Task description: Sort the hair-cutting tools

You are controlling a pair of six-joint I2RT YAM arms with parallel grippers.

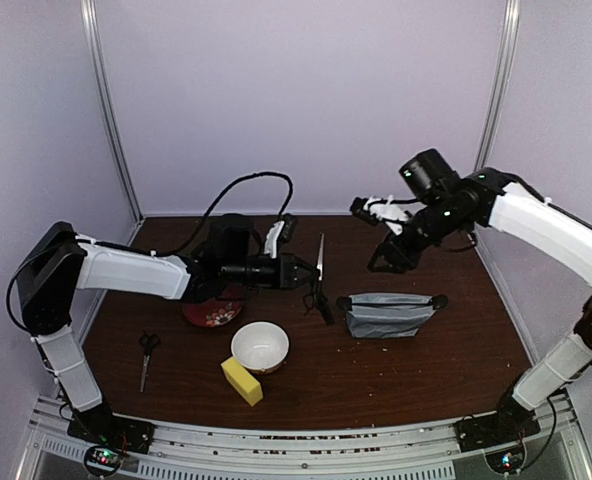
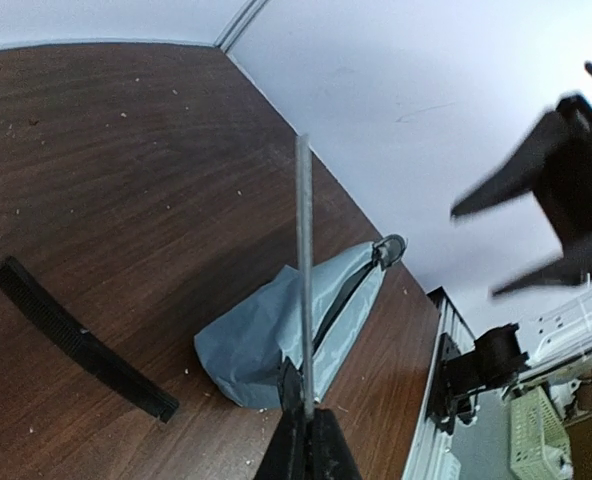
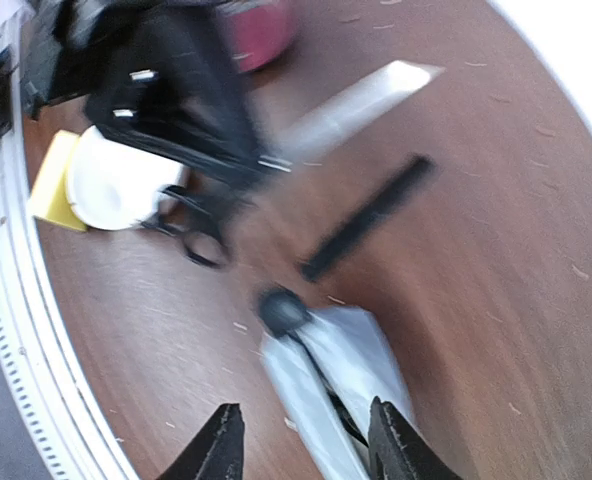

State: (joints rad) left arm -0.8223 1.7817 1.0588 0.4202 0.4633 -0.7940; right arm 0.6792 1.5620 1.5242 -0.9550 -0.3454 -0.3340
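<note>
Scissors point(image 3: 351, 100) smeared (motion blur, apparently).

Left hand point(image 1: 304, 272), holding scissors point(image 1: 320, 257) blade-up, blocked mid-surface. Comb point(image 2: 81, 340) lay flat just left of the grey zip pouch point(image 1: 388, 314). White bowl point(image 1: 260, 346) and yellow sponge point(image 1: 241, 381) took up front centre. Surface point(image 1: 456, 370) lay bare right of and in front of the pouch. Right hand point(image 1: 386, 262) hovered behind the pouch.

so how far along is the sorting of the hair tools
Nothing looks sorted yet. In hand: the left claw grips one pair of scissors near the grey pouch, and the right claw hovers open. Left to do: the comb and second scissors lie on the table.
</note>
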